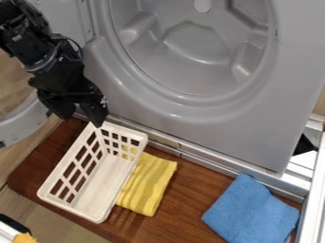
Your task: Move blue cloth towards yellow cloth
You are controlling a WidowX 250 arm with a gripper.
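Note:
My black gripper (81, 115) hangs at the upper left, above the back end of the white basket, its two fingers spread apart with nothing between them. The blue cloth (250, 211) lies on the brown wooden surface at the lower right, well away from the gripper. Right beside the basket is the yellow striped cloth (148, 184), partly hidden by the basket wall. A stretch of bare wood separates the two cloths.
The white slotted basket (95, 219) stands on the wooden board (188, 205), left of the yellow cloth. A grey machine drum front (209, 118) rises behind the board. Metal rails (311, 190) run along the right edge, and an orange-yellow object (24, 238) shows at the lower left.

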